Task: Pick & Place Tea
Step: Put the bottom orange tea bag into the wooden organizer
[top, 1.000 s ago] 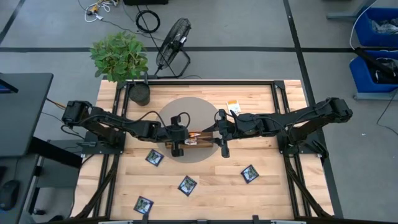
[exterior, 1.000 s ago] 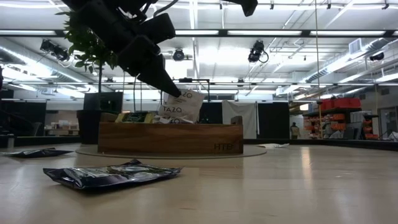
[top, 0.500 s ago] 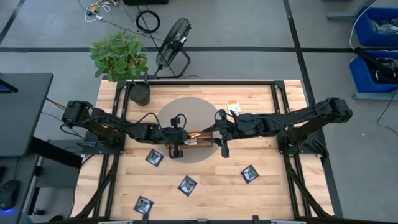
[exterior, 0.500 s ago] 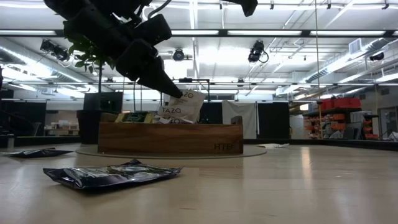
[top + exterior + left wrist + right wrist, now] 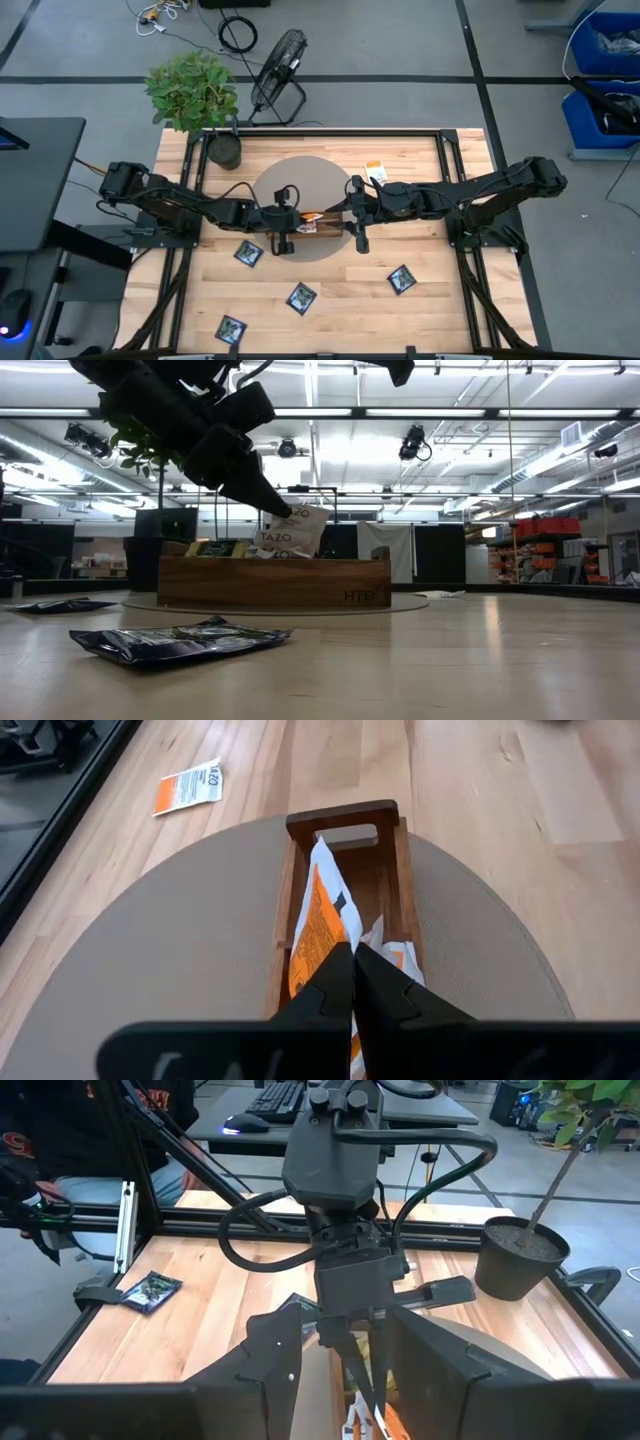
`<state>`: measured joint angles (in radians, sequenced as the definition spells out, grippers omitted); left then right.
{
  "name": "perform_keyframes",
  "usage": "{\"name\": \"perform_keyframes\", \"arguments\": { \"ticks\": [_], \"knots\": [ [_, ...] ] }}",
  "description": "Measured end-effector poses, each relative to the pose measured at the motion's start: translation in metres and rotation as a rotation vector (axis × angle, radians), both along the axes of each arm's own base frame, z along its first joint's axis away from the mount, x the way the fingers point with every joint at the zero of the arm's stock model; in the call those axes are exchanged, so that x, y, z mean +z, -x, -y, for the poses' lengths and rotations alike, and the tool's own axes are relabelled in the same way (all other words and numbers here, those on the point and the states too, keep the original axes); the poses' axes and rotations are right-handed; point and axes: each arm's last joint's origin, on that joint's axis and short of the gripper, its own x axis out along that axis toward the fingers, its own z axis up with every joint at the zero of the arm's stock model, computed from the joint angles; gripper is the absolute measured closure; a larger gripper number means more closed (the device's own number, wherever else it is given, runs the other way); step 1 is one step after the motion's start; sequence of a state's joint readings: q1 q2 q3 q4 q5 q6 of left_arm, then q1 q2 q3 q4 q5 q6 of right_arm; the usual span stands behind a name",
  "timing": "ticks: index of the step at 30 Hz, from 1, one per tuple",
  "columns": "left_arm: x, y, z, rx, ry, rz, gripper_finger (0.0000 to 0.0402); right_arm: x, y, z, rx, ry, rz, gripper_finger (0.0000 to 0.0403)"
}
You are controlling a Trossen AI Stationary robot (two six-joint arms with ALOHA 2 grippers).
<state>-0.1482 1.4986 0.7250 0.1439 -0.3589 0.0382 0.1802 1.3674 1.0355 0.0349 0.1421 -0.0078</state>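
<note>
A: Wooden tabletop [image 5: 420, 245], seen from above, with a round grey mat [image 5: 300, 182] at its centre. Loose dark tea sachets lie toward six o'clock: one [image 5: 248, 253] just below the left arm, another [image 5: 231, 328] at seven o'clock near the table's edge, a third [image 5: 301, 297] at six, a fourth [image 5: 401, 279] at five. An orange-and-white sachet [image 5: 374, 173] lies apart at one o'clock.

B: And the long wooden tray [image 5: 345, 880]?

A: On the mat, centre. The left gripper [image 5: 350, 982] hangs over it with fingers pressed together on an orange-and-white sachet [image 5: 318, 925], which stands on edge in the slot. It looks pinched at its upper edge so that it can go in upright beside the sachets already filed there.

B: The right gripper [image 5: 357, 215]?

A: At the tray's three o'clock end, fingers [image 5: 272, 1370] partly apart. Whether they brace the tray or merely flank it, I cannot tell.

B: Any change over the last second?

A: Hardly any. The left gripper has kept its place; the sachet's white corner [image 5: 293, 530] stays put above the tray. The right arm has not moved.
</note>
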Motion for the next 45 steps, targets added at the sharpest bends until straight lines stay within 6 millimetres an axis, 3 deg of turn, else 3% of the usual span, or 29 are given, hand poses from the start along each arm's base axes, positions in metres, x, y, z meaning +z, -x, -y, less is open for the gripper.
{"name": "perform_keyframes", "arguments": {
  "ticks": [34, 45],
  "knots": [
    [-0.005, 0.007, 0.011, 0.044, -0.097, -0.064, 0.0399, 0.0, 0.0, 0.0, 0.0, 0.0, 0.0, 0.025],
    [-0.005, 0.007, 0.01, 0.065, -0.096, -0.059, 0.0329, 0.0, 0.0, 0.0, 0.001, 0.001, 0.0, 0.025]
  ]
}}
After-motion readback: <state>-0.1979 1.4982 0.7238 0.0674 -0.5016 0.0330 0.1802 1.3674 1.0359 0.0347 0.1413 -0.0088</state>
